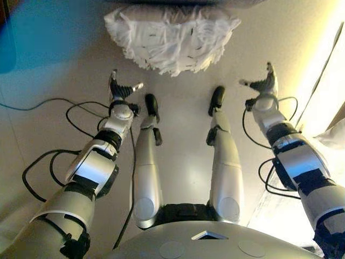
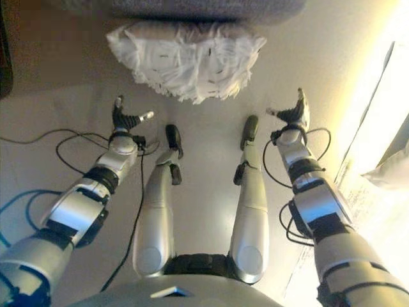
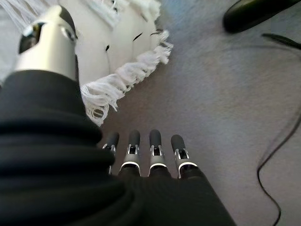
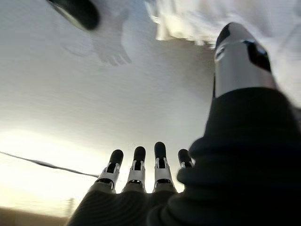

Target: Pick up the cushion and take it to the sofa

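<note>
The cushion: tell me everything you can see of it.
The cushion is white and looks like soft fabric, with a shaggy fringe of loose threads along its edges and a few small dark flecks on its face. It stands upright on the pale floor, ahead of the robot, its far edge by a dark grey edge at the top of the view. Nothing holds it: the left hand and right hand hang open to either side, short of it.

cushion (image 1: 171, 39): white, fringed, small dark flecks | floor (image 1: 64, 70): pale grey-beige | sofa (image 2: 204, 9): dark grey | my left hand (image 1: 119, 88), right hand (image 1: 265, 82): silver, dark tips
</note>
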Available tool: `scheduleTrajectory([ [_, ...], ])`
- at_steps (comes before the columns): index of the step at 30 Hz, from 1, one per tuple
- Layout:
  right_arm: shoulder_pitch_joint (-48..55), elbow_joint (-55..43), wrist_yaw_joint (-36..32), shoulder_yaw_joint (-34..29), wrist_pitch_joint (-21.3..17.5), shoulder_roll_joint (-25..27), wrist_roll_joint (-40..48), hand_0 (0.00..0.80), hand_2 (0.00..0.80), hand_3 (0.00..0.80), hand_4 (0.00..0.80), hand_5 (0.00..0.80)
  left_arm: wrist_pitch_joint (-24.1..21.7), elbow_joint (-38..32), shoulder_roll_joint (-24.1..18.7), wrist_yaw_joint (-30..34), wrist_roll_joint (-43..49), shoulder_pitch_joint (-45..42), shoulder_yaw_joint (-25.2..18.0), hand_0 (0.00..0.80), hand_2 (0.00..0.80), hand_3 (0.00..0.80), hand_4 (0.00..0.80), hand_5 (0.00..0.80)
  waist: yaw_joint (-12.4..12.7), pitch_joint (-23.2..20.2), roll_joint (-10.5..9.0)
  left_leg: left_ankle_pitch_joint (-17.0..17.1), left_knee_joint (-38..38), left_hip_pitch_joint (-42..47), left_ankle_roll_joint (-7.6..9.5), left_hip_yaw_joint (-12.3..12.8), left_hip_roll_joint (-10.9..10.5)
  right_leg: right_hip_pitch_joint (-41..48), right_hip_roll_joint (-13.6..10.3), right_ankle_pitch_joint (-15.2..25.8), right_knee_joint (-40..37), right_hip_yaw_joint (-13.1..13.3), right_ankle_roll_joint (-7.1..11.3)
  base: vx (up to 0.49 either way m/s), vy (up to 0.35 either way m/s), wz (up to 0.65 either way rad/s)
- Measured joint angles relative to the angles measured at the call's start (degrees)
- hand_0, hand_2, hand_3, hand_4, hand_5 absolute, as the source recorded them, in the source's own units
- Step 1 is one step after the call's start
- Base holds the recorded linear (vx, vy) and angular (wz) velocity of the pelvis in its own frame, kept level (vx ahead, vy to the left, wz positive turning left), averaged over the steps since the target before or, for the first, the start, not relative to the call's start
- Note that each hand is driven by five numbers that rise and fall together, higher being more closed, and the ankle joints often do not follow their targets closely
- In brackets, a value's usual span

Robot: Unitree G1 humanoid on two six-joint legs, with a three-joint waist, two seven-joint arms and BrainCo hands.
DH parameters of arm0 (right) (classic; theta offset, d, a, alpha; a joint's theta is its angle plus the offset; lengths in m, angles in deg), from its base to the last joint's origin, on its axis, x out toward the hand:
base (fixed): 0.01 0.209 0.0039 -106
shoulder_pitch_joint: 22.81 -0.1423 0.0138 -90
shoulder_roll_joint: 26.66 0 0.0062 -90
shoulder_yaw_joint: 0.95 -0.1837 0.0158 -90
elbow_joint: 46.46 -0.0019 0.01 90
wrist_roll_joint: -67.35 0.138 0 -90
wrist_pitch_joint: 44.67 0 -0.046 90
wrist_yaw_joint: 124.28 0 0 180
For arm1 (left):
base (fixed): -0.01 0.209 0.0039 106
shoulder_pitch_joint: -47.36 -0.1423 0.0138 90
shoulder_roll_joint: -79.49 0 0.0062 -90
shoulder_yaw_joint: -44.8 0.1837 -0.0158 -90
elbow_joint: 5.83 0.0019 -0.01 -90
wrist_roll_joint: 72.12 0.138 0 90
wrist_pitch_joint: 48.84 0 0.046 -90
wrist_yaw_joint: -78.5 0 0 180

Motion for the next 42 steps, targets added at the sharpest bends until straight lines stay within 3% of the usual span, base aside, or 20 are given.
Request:
scheduleTrajectory([
  [3,4.3,-6.0,1.2,-0.4,-2.0,4.7,-0.5,0.000,0.000,0.000,0.000,0.000,0.4,-3.5,-4.0,-2.6,-1.9,0.2,-1.6,0.000,0.000,0.000,0.000,0.000,-0.2,0.1,-0.25,0.2,0.0,-2.9,0.19,-0.1,-0.2,-2.6,-0.2,0.3,-0.1,0.0,0.21,0.037,-0.012,0.07],
  [8,9.7,-10.2,3.8,-3.3,-3.2,9.1,-0.5,0.000,0.000,0.000,0.000,0.000,0.1,-4.7,-8.9,-5.1,-4.7,-2.2,-8.0,0.000,0.000,0.000,0.000,0.000,-0.7,0.2,-0.36,0.2,-0.2,-5.6,0.12,-1.1,-0.2,-4.6,-0.2,0.3,-0.3,-0.7,0.39,0.040,-0.038,0.06],
  [14,7.2,-7.7,4.0,-6.0,-9.3,10.2,1.8,0.000,0.000,0.000,0.000,0.000,-8.7,0.9,-13.1,1.7,-5.5,-2.5,-10.0,0.000,0.000,0.000,0.000,0.000,-1.6,0.2,-0.42,0.3,1.6,-10.0,0.00,-2.4,-0.3,-8.2,-0.4,-0.1,1.3,-1.7,0.18,0.025,0.034,0.07],
  [18,-1.9,-4.3,2.0,-3.2,-10.3,11.4,1.9,0.000,0.000,0.000,0.000,0.000,-8.7,8.4,-14.3,4.2,-7.0,6.6,-9.4,0.000,0.000,0.000,0.000,0.000,-1.7,0.2,-0.42,0.0,5.3,-14.6,0.18,-3.1,-0.5,-13.6,-1.1,-1.8,7.1,-1.1,-0.24,0.011,0.089,0.07],
  [24,-8.1,-5.7,1.0,0.4,-11.0,11.9,1.8,0.000,0.000,0.000,0.000,0.000,-8.2,5.4,-17.1,5.7,-7.6,15.0,-7.1,0.000,0.000,0.000,0.000,0.000,-2.0,0.2,-0.43,-0.3,8.5,-19.8,0.87,-3.2,-0.8,-19.0,-1.3,-2.1,10.5,0.4,-0.16,0.001,0.038,0.00],
  [30,-9.1,-6.5,0.5,2.6,-12.7,13.8,2.2,0.000,0.000,0.000,0.000,0.000,-8.6,4.5,-17.2,6.4,-7.5,16.3,-4.4,0.000,0.000,0.000,0.000,0.000,-3.0,0.2,-0.43,0.0,8.9,-22.9,0.67,-3.3,-0.9,-21.8,-1.2,-1.9,10.3,0.7,0.09,0.000,0.000,0.00],
  [42,-19.7,-9.1,-6.6,7.4,-15.8,13.5,2.5,0.000,0.000,0.000,0.000,0.000,-9.6,3.9,-16.1,18.9,-11.9,24.2,2.5,0.000,0.000,0.000,0.000,0.000,-2.9,0.2,-0.43,0.1,6.6,-23.6,0.79,-3.0,-1.3,-22.5,-1.2,-1.3,7.8,0.7,0.94,0.007,0.015,0.02],
])
